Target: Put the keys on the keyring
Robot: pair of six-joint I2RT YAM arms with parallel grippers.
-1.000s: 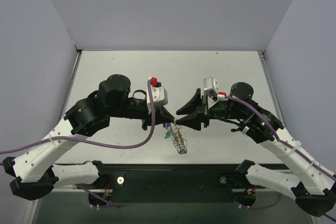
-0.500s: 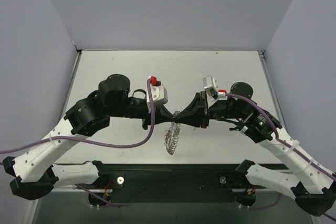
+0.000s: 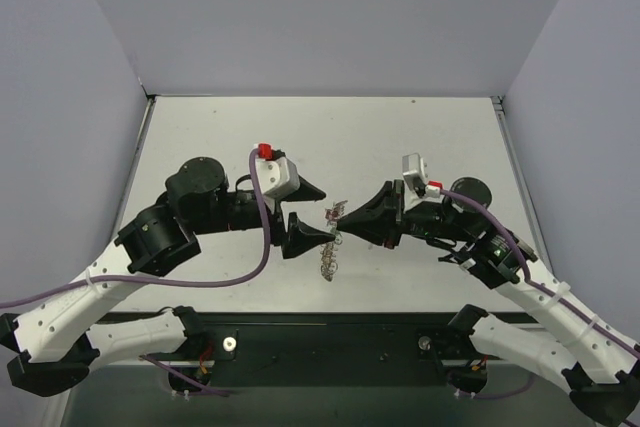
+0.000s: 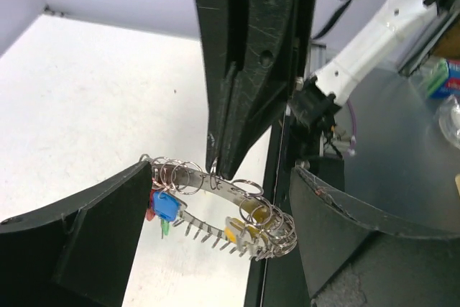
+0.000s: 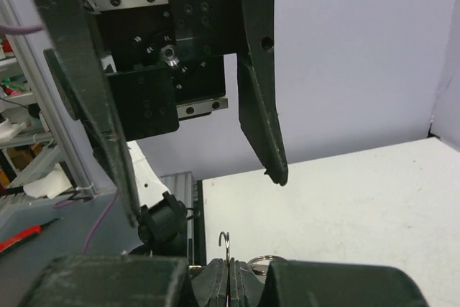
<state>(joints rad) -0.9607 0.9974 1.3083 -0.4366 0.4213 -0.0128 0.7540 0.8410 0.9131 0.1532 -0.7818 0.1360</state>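
The keyring [image 4: 215,183] is a curved silvery band strung with many small wire loops. It hangs in the air between the two arms, above the table [image 3: 420,137]. My right gripper [image 3: 339,219] is shut on its upper edge, and its black fingers [image 4: 237,106] come down from the top of the left wrist view. On the keyring hang the keys: a blue one [image 4: 164,206] with green and red heads beside it, and a yellow one [image 4: 237,232]. My left gripper [image 3: 325,214] is open, with one finger on each side of the keyring [image 3: 329,252] and touching nothing. In the right wrist view only a thin wire loop of the keyring [image 5: 226,244] shows above my closed right gripper [image 5: 230,278].
The white table lies below, ringed by grey walls. The black base rail [image 3: 330,332] runs along the near edge, under the hanging keyring. Purple cables [image 3: 262,237] trail from both wrists. The left arm's open fingers [image 5: 262,120] fill the right wrist view.
The left gripper held the keyring a second ago, then both gripped it. Now the left has opened, and the right gripper holds it alone.
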